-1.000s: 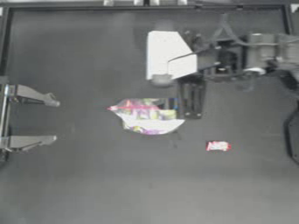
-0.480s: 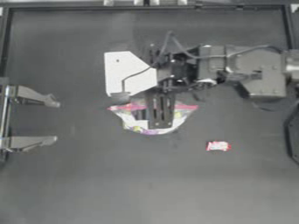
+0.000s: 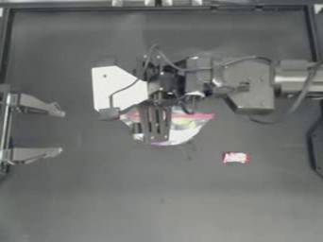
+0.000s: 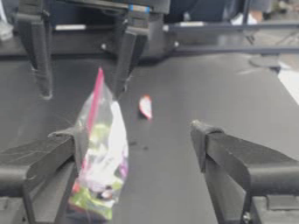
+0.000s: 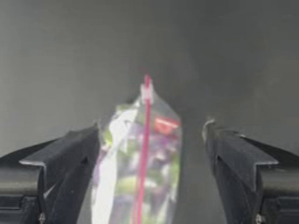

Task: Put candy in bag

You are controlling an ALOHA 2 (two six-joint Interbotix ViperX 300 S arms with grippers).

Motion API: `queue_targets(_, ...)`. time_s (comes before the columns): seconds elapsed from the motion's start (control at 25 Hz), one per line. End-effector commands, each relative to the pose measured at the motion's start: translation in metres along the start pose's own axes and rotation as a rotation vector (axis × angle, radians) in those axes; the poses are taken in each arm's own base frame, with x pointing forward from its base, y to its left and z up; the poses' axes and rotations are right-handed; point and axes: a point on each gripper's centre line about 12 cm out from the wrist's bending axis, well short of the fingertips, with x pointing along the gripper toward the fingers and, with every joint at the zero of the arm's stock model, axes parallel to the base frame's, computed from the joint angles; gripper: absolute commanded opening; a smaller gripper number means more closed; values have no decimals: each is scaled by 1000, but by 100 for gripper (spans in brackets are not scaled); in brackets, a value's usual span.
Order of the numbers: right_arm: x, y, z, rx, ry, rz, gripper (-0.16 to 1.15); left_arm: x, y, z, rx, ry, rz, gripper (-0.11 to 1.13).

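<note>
- Clear plastic is the material of the bag [image 3: 180, 125], which lies near the middle of the dark bench [image 3: 82, 198] in the top view, with its pink-red strip along the edge that faces the far side of the bench.
- In the same view the right tool [image 3: 152, 124] is directly above the bag, on the bag's left half. Its two jaws stand apart and point down toward the bench. I cannot tell from here if they touch the plastic.
- The candy [image 3: 234, 157], red with a white middle, lies on the bench to the right of the bag and a little nearer to the front edge, apart from it.
- The left tool [image 3: 54, 132] is parked well to the left of the bag, with its jaws wide apart and nothing between them.
- In the left wrist view the bag [image 4: 102, 153] shows green, yellow and pink contents, and the candy [image 4: 145, 106] lies beyond it. The right tool [image 4: 81, 65] hangs over the bag's far end.
- In the right wrist view the bag [image 5: 140, 166] is between the two separated jaws of the right tool [image 5: 152, 135], closer to one jaw. The pink-red strip runs straight away from the camera.
</note>
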Motion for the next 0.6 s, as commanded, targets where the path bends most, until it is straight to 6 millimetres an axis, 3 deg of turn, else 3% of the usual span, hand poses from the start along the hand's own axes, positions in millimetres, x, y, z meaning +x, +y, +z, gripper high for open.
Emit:
queue_targets(0.04,-10,-2,11,-4,-41,-5,98,2,2,-2,-4,9,11,100)
queue_targets(0.6,18,-1,18,-25,-7,3,97,1,4,-4,-5,28,23,100)
